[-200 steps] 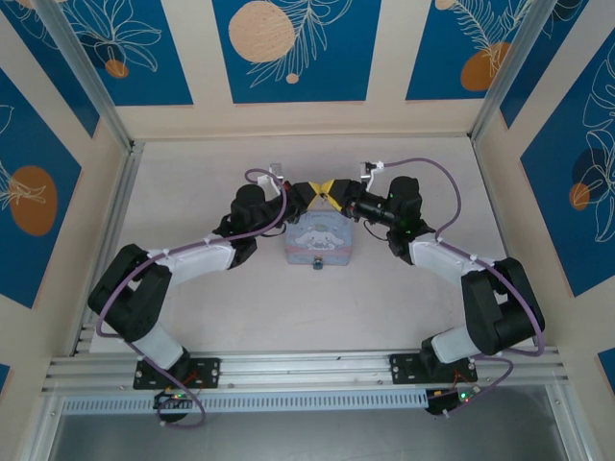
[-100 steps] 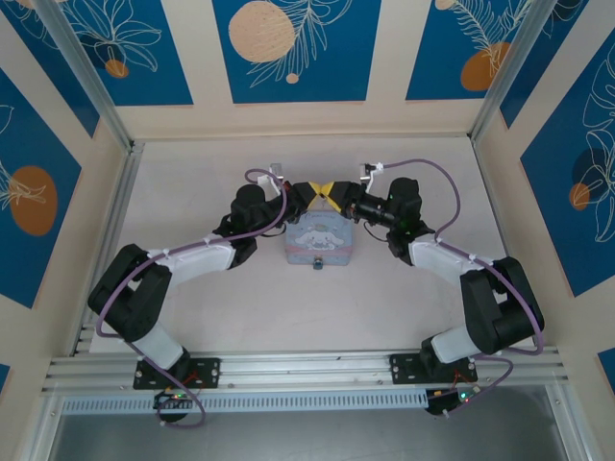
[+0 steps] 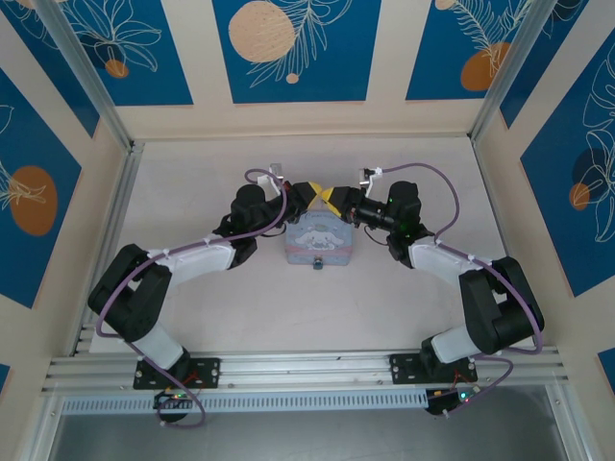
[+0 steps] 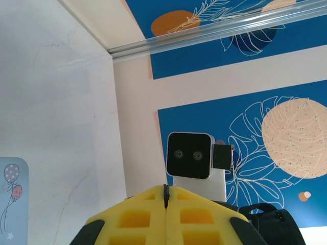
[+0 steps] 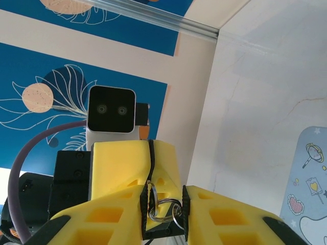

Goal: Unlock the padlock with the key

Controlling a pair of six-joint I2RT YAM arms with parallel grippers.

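Fingers of the right gripper [image 5: 163,196] rise as 2 yellow blocks in its wrist view, with a narrow gap between them. A metal ring [image 5: 164,208] of overlapping silver loops fills that gap. The pads [image 5: 134,204] stand close on either side of the ring. I cannot tell whether they press on it.

The left gripper [image 5: 148,163] comes in from the opposite side, and its yellow tips reach down to the ring. In its own wrist view the left gripper [image 4: 165,196] has both fingers pressed flat together. A thin dark sliver shows in the seam, too small to name.

From above, the right gripper [image 3: 333,199] and the left gripper [image 3: 309,191] meet tip to tip at the far edge of the light-blue tin [image 3: 318,237], high and level over the surface [image 3: 192,182]. Each wrist view faces the other arm's white camera block [image 5: 112,108] against the blue leaf-patterned wall [image 5: 61,66]. A purple cable [image 5: 30,153] curves beside the left arm's camera block.

The tin lies flat on the surface between the 2 arms, cartoon side up. One corner of the tin [image 4: 11,196] appears at the lower left of the left wrist view, and another [image 5: 306,189] at the lower right of the right wrist view.

The padlock [image 3: 318,265] is a small dark lump against the middle of the tin's near side, well apart from both grippers.
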